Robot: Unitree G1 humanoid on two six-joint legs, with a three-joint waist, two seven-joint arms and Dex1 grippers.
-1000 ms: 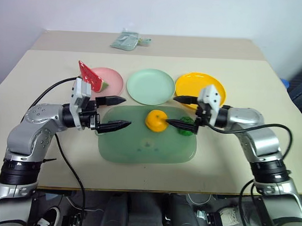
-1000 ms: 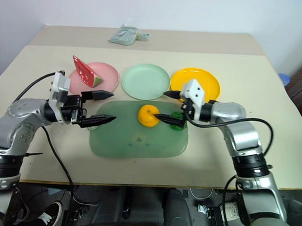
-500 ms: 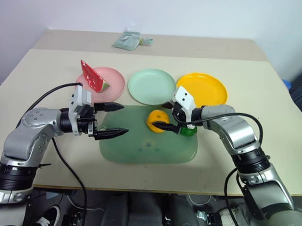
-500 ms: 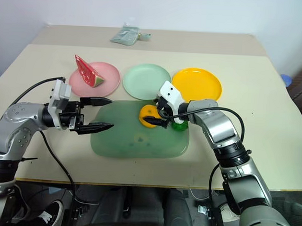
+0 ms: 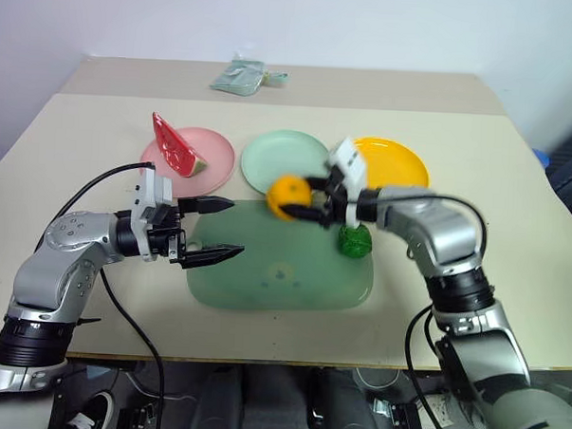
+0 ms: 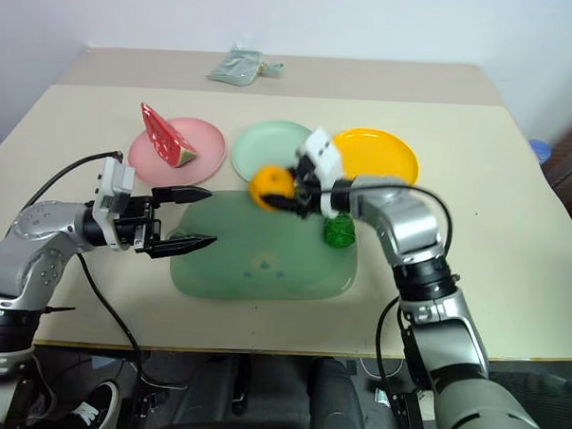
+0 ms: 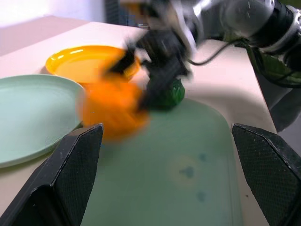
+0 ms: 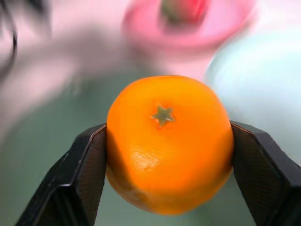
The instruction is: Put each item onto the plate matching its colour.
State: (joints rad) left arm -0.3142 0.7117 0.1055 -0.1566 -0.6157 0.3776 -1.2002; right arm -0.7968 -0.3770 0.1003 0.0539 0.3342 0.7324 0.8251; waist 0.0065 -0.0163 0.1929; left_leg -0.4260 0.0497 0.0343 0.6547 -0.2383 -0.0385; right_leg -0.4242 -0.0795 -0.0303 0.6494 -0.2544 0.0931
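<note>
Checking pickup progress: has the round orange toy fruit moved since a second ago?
Yes. The round orange toy fruit, clamped in the right hand, has left the translucent green mat, toward the mint green plate.

Glossy, seemingly plastic orange fruit

Three plates stand in a row behind the mat, the lump on the mat.
</note>
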